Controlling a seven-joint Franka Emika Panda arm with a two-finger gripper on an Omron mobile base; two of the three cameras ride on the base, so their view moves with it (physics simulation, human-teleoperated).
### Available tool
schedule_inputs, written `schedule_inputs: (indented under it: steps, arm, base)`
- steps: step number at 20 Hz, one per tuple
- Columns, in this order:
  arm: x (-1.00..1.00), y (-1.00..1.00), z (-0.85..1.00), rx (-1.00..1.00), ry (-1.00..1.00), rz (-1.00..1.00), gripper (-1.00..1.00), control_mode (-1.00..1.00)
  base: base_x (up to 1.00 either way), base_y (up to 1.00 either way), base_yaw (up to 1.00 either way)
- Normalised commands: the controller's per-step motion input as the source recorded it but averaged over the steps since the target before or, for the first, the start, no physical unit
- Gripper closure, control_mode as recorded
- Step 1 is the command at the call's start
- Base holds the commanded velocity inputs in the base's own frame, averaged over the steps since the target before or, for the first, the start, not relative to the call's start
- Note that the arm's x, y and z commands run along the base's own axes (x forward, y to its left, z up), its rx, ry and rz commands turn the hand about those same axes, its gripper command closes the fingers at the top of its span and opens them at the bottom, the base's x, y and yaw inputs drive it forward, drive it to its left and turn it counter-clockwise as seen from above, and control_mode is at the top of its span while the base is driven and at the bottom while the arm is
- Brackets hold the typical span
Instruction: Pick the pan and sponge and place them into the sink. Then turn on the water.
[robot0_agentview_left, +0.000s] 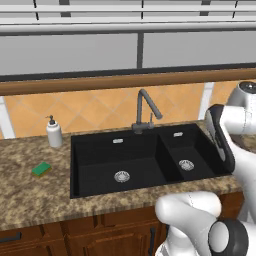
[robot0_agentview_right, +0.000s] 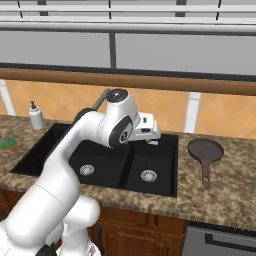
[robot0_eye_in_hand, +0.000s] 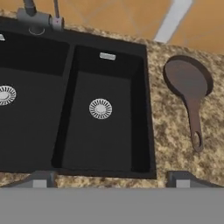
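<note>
Pan (robot0_eye_in_hand: 187, 83) on table (robot0_eye_in_hand: 170, 131), 3 o'clock of sink (robot0_eye_in_hand: 105, 131) | sponge (robot0_agentview_left: 41, 169) at its 9 o'clock | fingers (robot0_eye_in_hand: 112, 178) spread wide, holding nothing

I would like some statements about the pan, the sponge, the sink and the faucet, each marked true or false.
1. The pan lies on the counter to the right of the sink. True.
2. The sponge is inside the large basin. False: it lies on the counter, left of the sink, near the soap dispenser.
3. Water runs from the faucet. False: no stream is visible.
4. Both basins are empty apart from their drains. True.
5. The gripper is shut on the pan's handle. False: its jaws stand open and hold nothing, above the sink's front edge.
</note>
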Motion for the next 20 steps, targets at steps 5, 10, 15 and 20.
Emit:
schedule_inputs:
  steps: [5, 10, 15, 20]
  arm:
    - [0.13, -1.00, -0.44, -0.03, 0.06, -0.09, -1.00, -1.00]
    - [0.28, -1.00, -0.47, 0.00, 0.11, -0.06, -1.00, -1.00]
    - [0.50, -1.00, -0.69, 0.00, 0.12, -0.04, -1.00, -1.00]
    - [0.68, -1.00, -0.58, 0.00, 0.07, 0.00, -1.00, -1.00]
  base:
    - [0.00, 0.00, 0.00]
    - [0.00, 0.00, 0.00]
    - [0.00, 0.00, 0.00]
    - [0.00, 0.00, 0.00]
